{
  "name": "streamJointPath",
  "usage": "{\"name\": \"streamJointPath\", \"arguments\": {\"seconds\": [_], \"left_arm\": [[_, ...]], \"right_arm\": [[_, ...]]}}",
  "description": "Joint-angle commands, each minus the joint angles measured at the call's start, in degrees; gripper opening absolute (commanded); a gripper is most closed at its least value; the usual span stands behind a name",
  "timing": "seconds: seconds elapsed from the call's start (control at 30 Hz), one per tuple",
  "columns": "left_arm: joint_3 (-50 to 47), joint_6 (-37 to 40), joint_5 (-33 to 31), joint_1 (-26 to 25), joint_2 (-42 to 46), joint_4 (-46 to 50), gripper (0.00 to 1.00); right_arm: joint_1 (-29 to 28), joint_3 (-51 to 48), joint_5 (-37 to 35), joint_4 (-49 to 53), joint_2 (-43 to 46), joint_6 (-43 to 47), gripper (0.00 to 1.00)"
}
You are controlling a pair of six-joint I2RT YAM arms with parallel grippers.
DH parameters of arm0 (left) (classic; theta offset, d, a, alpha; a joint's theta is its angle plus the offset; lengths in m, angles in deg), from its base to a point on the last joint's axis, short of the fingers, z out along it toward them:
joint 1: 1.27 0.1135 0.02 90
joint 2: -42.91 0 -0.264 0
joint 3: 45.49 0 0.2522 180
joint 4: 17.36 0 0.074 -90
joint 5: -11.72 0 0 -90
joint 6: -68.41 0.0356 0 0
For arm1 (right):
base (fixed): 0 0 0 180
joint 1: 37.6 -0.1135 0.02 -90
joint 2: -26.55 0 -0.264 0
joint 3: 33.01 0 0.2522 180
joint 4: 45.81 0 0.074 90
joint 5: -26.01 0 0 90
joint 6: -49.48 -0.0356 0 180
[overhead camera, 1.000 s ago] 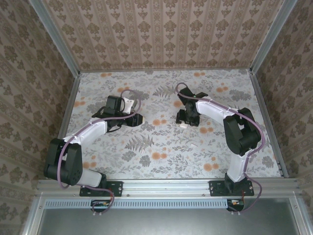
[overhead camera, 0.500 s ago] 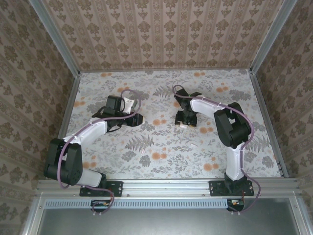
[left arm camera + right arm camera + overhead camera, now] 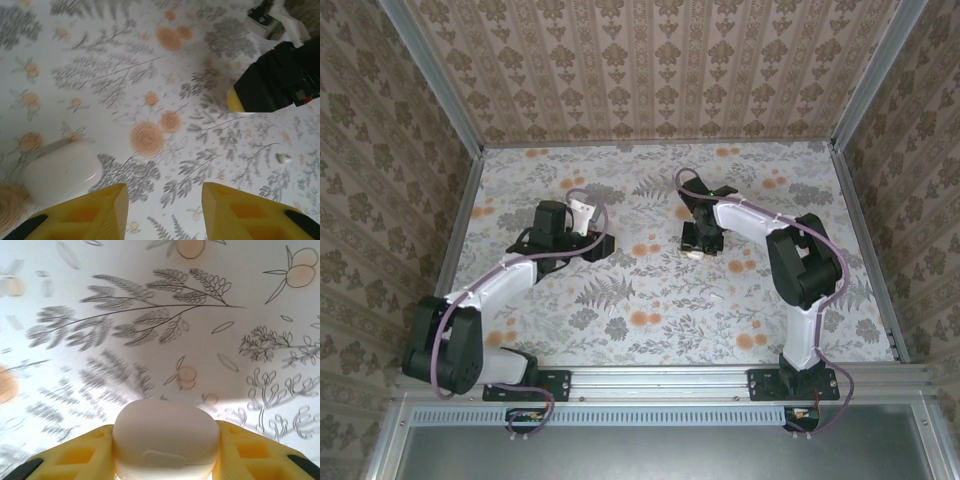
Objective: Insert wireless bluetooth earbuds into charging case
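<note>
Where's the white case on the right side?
The white case sits between the right gripper's yellow fingers in the right wrist view; from above, that's right of the table's middle.

Your left arm (image 3: pixel 490 280) reaches forward, elbow bent low, wrist tipped down. Your left gripper (image 3: pixel 592 245) holds its yellow fingers (image 3: pixel 100 205) parted, nothing between them. Your right arm (image 3: pixel 760 225) folds at the elbow and reaches leftward. Your right gripper (image 3: pixel 700 242) points down, fingers (image 3: pixel 240 450) pressed against both sides of a white case (image 3: pixel 165 432).

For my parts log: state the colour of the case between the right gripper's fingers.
White. The case shows best in the right wrist view.
</note>
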Motion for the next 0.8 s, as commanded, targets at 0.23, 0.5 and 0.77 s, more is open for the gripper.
{"name": "streamJointPath", "arguments": {"seconds": [0.23, 0.5, 0.77], "left_arm": [[-7.1, -2.5, -8.3, -16.3, 4.2, -33.3, 0.47], [-6.2, -5.7, -10.8, -23.1, -4.1, -54.7, 0.49], [-3.6, -6.4, -10.6, -25.6, -7.8, -59.2, 0.49]], "right_arm": [[-2.1, -2.2, 8.3, -8.0, 22.9, -9.4, 0.4], [-4.7, -6.5, 10.9, -14.4, 32.6, -16.0, 0.41], [-5.4, -9.1, 10.7, -14.9, 36.6, -17.3, 0.42]]}}
